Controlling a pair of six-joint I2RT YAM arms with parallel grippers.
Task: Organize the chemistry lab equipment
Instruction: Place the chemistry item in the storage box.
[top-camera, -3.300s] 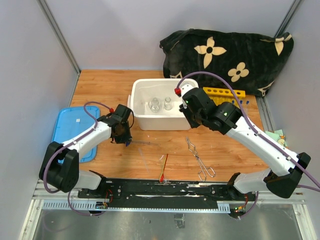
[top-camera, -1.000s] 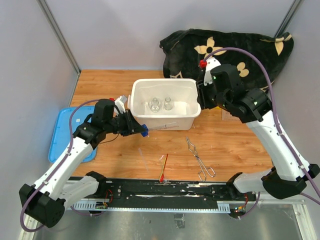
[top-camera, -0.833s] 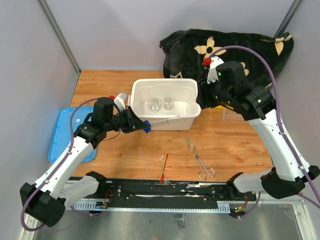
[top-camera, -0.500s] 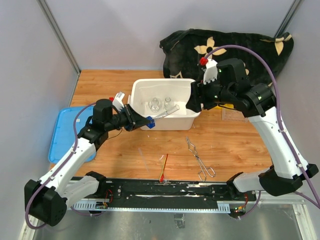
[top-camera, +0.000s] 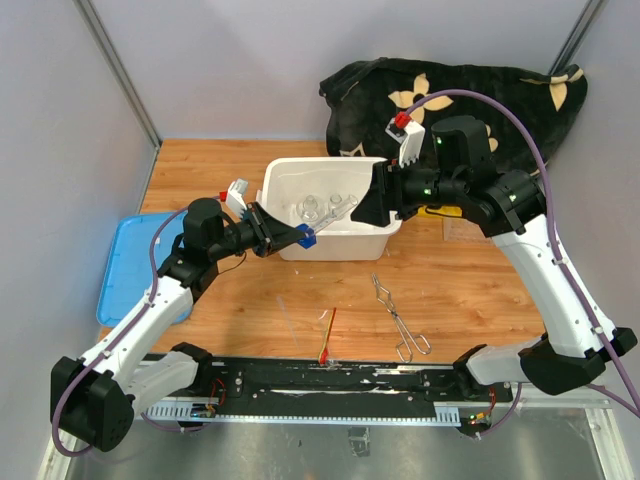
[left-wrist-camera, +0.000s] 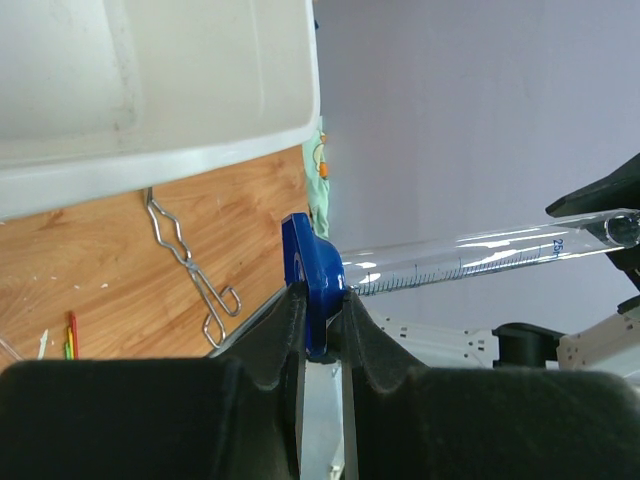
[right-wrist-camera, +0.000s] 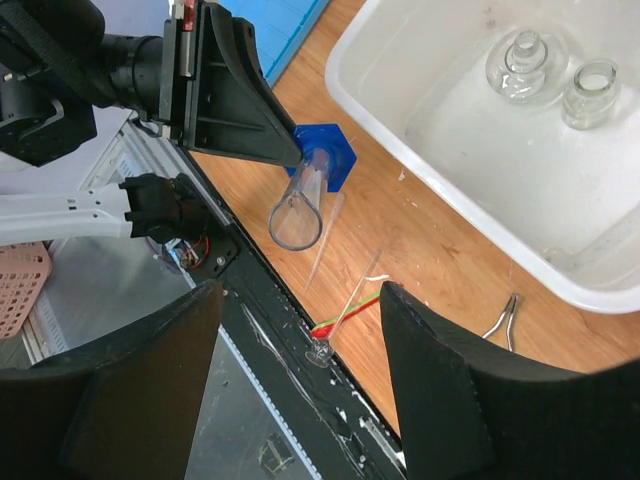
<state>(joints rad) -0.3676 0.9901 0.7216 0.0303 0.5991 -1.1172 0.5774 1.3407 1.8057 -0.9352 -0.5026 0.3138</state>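
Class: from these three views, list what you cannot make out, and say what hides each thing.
- Top view: the yellow rack is nearly all behind the right arm; its holes cannot be counted.
- Left wrist view: the tongs pass behind the white tub's rim; that end is hidden.
- Left wrist view: the scale on the clear tube is only partly readable.

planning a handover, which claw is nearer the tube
Left. The left claw grips the tube by its blue base; the right claw is open, close to its open end.
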